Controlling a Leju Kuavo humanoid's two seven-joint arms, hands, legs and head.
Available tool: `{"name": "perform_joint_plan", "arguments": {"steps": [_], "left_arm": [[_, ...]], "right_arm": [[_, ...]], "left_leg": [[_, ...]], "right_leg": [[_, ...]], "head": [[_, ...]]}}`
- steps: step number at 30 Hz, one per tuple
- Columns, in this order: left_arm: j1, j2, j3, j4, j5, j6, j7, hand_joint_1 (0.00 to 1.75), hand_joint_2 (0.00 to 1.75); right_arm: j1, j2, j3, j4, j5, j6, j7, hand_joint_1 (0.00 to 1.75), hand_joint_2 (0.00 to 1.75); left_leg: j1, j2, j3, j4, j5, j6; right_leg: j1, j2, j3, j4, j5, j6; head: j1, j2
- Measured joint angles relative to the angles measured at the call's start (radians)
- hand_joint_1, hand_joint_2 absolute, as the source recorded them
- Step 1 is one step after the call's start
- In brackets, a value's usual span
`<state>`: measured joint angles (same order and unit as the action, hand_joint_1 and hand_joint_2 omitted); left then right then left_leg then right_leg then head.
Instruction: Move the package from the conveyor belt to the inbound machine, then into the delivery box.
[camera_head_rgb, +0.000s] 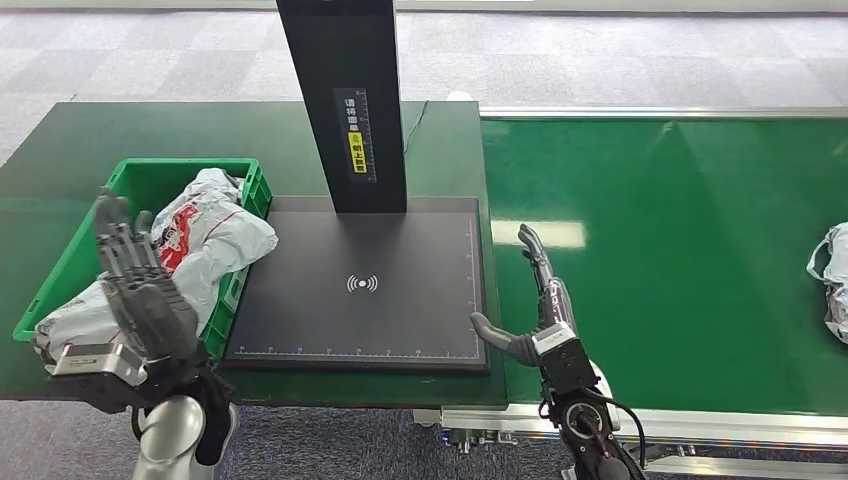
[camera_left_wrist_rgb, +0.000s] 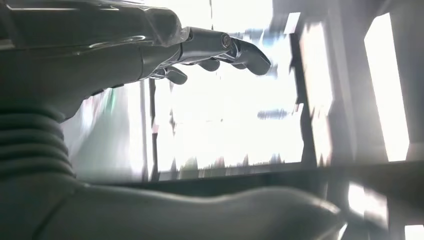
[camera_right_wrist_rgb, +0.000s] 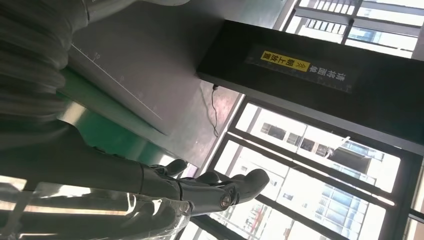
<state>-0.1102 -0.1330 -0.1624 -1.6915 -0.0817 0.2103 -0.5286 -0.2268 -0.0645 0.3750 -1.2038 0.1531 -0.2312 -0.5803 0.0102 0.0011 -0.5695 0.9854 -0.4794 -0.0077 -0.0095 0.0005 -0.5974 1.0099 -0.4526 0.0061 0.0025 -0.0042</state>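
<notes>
Currently I log packages already in the green delivery box (camera_head_rgb: 70, 262), another package (camera_head_rgb: 832, 280) waiting on the conveyor belt (camera_head_rgb: 680, 250); left hand (camera_head_rgb: 135, 290) and right hand (camera_head_rgb: 540, 310) empty, fingers spread.

You have a green surface (camera_head_rgb: 70, 160) under everything on the left, standing on grey carpet tiles (camera_head_rgb: 600, 55). A thin black cable (camera_head_rgb: 415, 120) trails across the surface behind the column. Through the right wrist view, windows (camera_right_wrist_rgb: 320, 150) look onto buildings.
</notes>
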Motion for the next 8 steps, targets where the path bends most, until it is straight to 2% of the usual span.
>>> {"name": "perform_joint_plan", "arguments": {"steps": [3,8], "left_arm": [[0.007,0.016,-0.045,0.028,0.041,-0.182,0.061,0.00,1.75],[0.008,0.025,-0.082,0.095,0.041,-0.268,0.115,0.00,1.75]], "right_arm": [[-0.008,0.000,0.000,0.001,-0.011,0.000,-0.002,0.00,1.75],[-0.017,0.003,0.000,0.006,-0.020,0.001,-0.002,0.00,1.75]], "left_leg": [[0.000,0.000,0.000,0.000,0.000,0.000],[0.000,0.000,0.000,0.000,0.000,0.000]], "right_leg": [[0.000,0.000,0.000,0.000,0.000,0.000],[0.000,0.000,0.000,0.000,0.000,0.000]], "head": [[0.000,0.000],[0.000,0.000]]}}
